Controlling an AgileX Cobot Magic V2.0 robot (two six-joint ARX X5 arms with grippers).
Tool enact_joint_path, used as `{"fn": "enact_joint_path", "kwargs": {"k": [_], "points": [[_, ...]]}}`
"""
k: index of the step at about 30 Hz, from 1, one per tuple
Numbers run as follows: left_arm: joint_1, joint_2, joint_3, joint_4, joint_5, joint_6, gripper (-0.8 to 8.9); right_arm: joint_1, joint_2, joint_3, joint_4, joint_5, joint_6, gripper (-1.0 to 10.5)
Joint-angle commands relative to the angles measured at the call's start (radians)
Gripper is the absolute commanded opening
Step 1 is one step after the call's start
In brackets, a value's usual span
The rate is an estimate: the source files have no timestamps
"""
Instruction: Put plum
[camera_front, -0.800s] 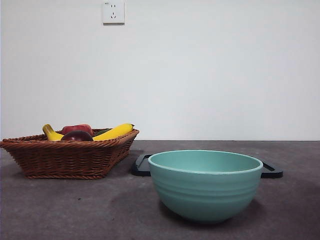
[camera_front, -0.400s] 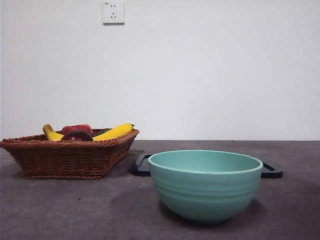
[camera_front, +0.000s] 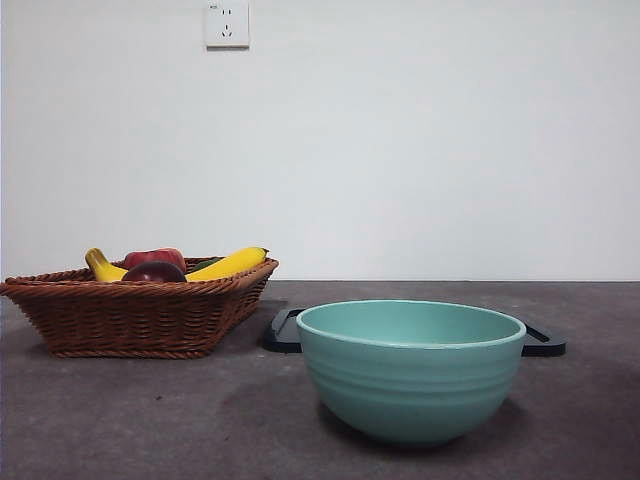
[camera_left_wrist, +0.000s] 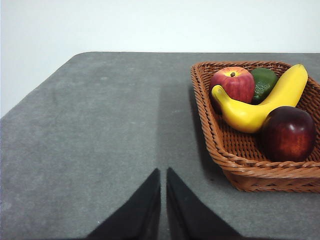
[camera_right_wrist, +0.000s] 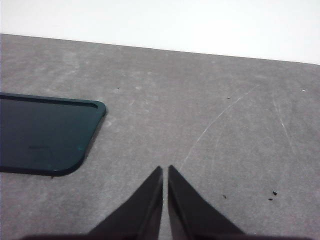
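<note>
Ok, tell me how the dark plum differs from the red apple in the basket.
The plum is dark maroon, nearly black in the shade; the apple is brighter red with yellow streaks. The apple shows a stem dimple facing up; none can be seen on the plum. The plum lies on the convex side of the banana, the apple beyond its stem end. Both are round and glossy, and both sit in the wicker basket, untouched.
</note>
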Motion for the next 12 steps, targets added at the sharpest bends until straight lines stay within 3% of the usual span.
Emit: {"fn": "enact_joint_path", "kwargs": {"k": [1,12], "points": [[0.002,-0.002,-0.021,-0.007,-0.004,-0.003,0.18,-0.002,-0.003,-0.005,0.009,0.003,0.012,0.1],[0.002,-0.002,-0.021,-0.006,-0.004,-0.003,0.18,-0.002,-0.003,-0.005,0.009,0.003,0.012,0.1]]}}
